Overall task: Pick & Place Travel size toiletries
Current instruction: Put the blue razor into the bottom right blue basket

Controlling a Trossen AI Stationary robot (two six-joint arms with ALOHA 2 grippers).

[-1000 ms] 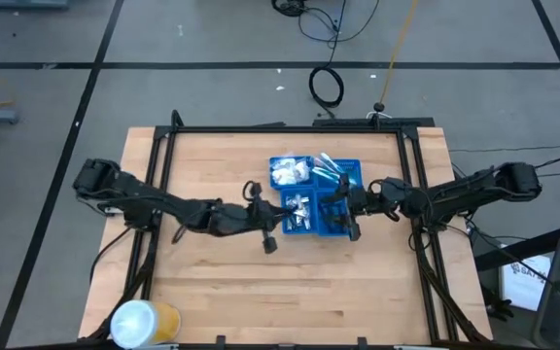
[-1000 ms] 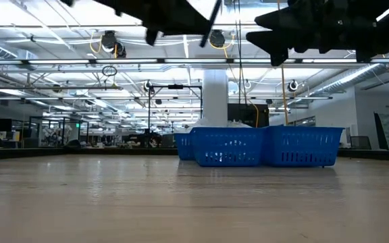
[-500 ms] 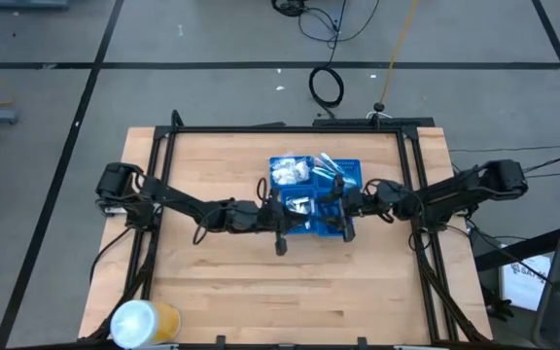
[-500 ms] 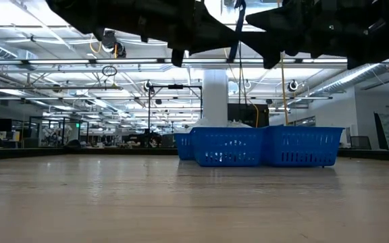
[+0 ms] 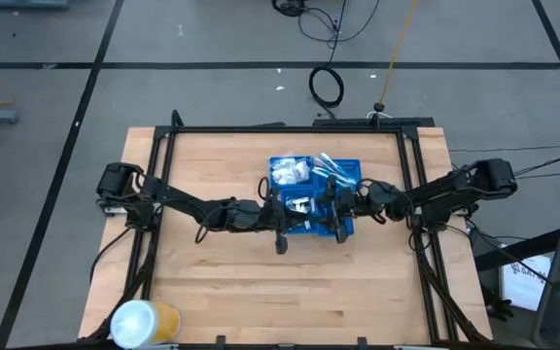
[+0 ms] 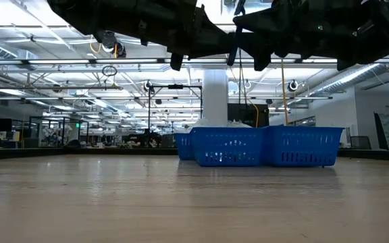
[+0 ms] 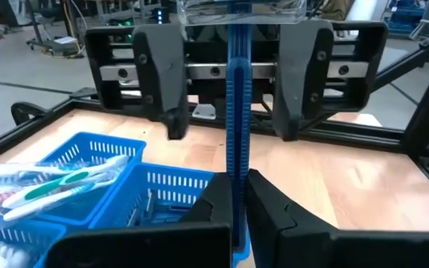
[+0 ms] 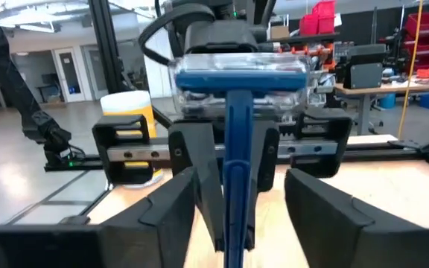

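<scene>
A blue razor with a clear-capped head sticks out of my left gripper, which is shut on it. My right gripper is open and faces the left one; its fingers stand on either side of the razor handle without touching it. In the high view the left gripper and the right gripper meet over the near side of the blue compartment tray. The tray holds white packets and toothbrushes. My left gripper pinches the razor's blue handle at its lower end between its two fingers. The fingers come level from the table's left and close across the handle. The razor is lifted clear of the table, its head pointing up.
The blue tray sits at the table's middle, toward the far edge. A white-and-yellow roll stands at the near left corner. A black frame runs round the table. Bare wood lies near and left of the tray.
The left gripper, holding the razor, moved toward the table's right up to the tray and then stopped. The right gripper moved toward the table's left, closing in on the razor, and its open fingers now flank the handle.
</scene>
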